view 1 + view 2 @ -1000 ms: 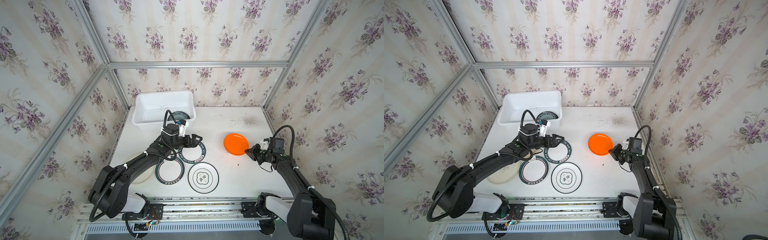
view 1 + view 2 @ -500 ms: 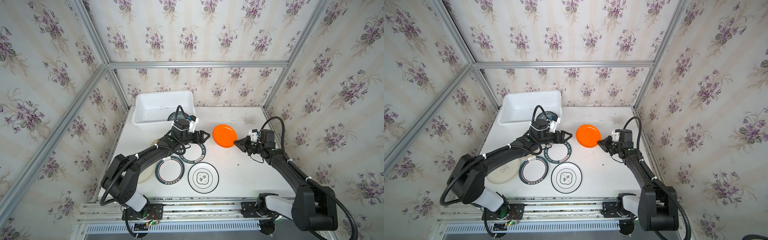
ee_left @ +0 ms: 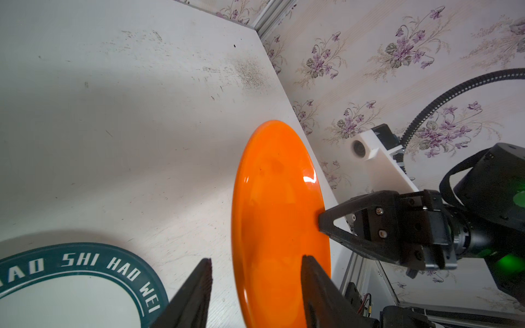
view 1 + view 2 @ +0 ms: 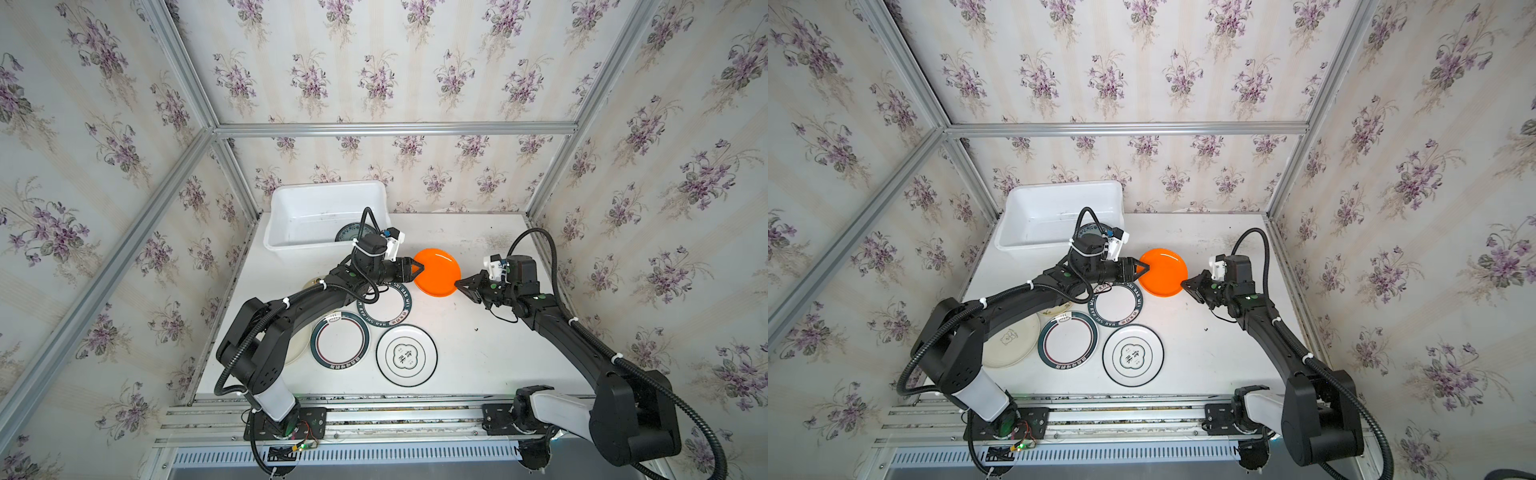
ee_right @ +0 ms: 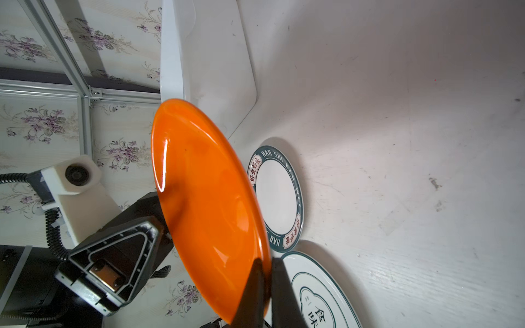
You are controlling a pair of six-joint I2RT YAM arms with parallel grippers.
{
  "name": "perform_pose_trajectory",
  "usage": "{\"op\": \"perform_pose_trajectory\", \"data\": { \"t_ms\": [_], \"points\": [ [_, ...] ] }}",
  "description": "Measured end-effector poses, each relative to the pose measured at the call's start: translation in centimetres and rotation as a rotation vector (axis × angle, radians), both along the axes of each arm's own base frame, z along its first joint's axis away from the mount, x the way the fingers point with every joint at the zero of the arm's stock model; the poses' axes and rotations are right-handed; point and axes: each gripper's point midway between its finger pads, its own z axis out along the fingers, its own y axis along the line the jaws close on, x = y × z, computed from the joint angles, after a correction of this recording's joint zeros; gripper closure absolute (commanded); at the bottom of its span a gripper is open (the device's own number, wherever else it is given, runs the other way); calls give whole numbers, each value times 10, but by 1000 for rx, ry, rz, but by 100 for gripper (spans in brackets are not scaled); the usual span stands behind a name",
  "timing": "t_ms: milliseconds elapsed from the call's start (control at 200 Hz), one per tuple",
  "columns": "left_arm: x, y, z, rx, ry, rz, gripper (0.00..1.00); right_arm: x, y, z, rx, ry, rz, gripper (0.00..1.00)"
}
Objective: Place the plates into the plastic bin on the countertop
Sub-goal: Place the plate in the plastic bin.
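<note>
An orange plate (image 4: 438, 272) (image 4: 1163, 272) hangs tilted above the countertop (image 4: 478, 353), right of the plastic bin (image 4: 328, 187) (image 4: 1067, 186). My right gripper (image 4: 457, 284) (image 5: 267, 259) is shut on its right rim. My left gripper (image 4: 419, 269) (image 3: 257, 259) is open and straddles the opposite rim, one finger over the plate's face and the other clear of its back. A blue-green plate (image 4: 349, 232) lies in the bin, partly hidden by my left wrist. Three white green-trimmed plates lie flat in front: a lettered one (image 4: 386, 305), a banded one (image 4: 340, 340) and an emblem one (image 4: 406, 355).
A cream plate (image 4: 1011, 340) lies at the front left, partly under my left arm, with another cream plate (image 4: 1059, 309) beside it. Aluminium rails (image 4: 374, 407) edge the countertop's front. Wallpapered walls close in the back and both sides.
My right gripper has carried the orange plate left toward the middle. My left gripper has swung right to meet it, and its jaws have narrowed around the plate's rim.
</note>
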Motion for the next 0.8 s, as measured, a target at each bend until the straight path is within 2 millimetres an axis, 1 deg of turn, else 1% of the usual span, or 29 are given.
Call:
{"op": "perform_pose_trajectory", "data": {
  "t_ms": [185, 345, 500, 575, 705, 800],
  "points": [
    [0, 0, -1, 1, 2, 0, 66, -2, 4, 9, -16, -37, 11, 100],
    [0, 0, -1, 2, 2, 1, 73, -5, 7, 9, -33, -42, 22, 100],
    [2, -1, 1, -7, 7, 5, 90, -8, 10, 9, -66, -70, 38, 100],
    [3, -5, 9, -29, -7, -7, 92, -10, 10, 4, -79, -66, 40, 100],
    [6, -7, 6, -23, 5, -12, 99, -9, 10, 0, -76, -68, 31, 100],
    [6, -8, 6, -15, 3, -16, 100, -9, 11, 0, -71, -74, 29, 100]
  ]
}}
